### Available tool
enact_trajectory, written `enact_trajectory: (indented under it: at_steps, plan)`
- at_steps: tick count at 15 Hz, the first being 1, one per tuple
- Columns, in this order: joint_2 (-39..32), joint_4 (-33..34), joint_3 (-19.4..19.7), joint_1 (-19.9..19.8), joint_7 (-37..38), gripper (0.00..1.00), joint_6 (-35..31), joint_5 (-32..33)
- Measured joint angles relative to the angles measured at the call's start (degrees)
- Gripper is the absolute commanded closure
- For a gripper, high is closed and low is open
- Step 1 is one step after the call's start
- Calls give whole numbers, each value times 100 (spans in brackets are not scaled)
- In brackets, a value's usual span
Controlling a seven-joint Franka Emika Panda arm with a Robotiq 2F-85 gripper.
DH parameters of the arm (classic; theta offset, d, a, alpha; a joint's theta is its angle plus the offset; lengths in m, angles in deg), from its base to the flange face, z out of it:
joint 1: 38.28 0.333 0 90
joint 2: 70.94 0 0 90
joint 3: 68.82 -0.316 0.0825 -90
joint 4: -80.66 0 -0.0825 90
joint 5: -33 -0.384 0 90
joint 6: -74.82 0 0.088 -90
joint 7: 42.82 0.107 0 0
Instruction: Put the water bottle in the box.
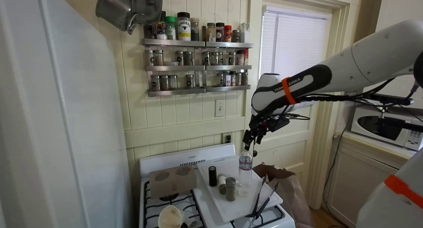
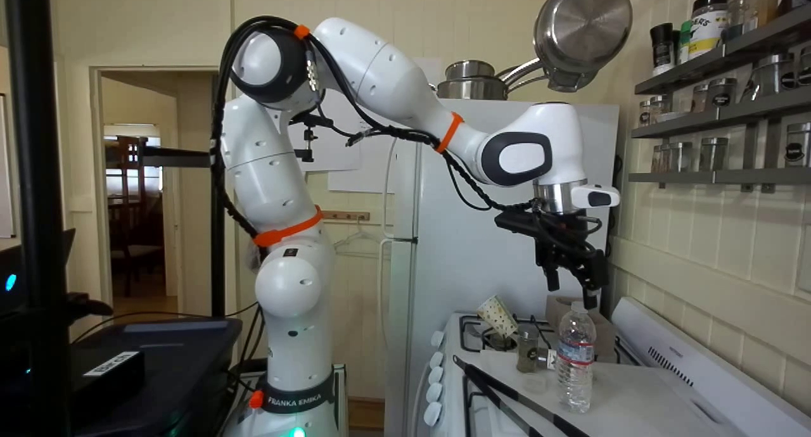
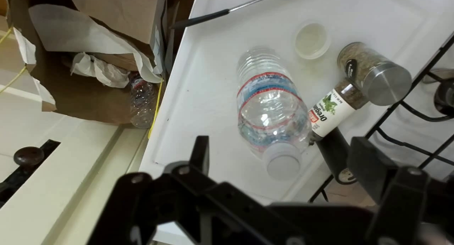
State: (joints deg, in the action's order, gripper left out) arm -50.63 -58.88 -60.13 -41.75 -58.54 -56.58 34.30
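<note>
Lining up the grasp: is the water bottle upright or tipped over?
Upright. In both exterior views the water bottle stands vertically on the white board, and the wrist view looks down on its cap.

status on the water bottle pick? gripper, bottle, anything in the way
Gripper open over the water bottle; no grip yet. Bottle upright, capped, on the white board. Oregano jar lying nearby, could crowd the grasp.

Cream vertical-board wall (image 1: 185, 110) bears three-tier grey metal shelving (image 1: 195, 68). Bright white slatted blind (image 1: 297, 43) covers upper part of cream panelled door (image 1: 292, 150). Tall white refrigerator (image 2: 475, 247) stands beside white, black-grated stove (image 1: 206, 201).
</note>
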Motion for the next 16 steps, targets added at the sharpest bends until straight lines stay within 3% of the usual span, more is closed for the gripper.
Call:
enact_trajectory:
  at_steps: [15, 16]
  plan:
    - [-66, 38, 27, -7, -2, 0, 0, -2]
    - [-89, 48, 33, -7, -2, 6, 0, -11]
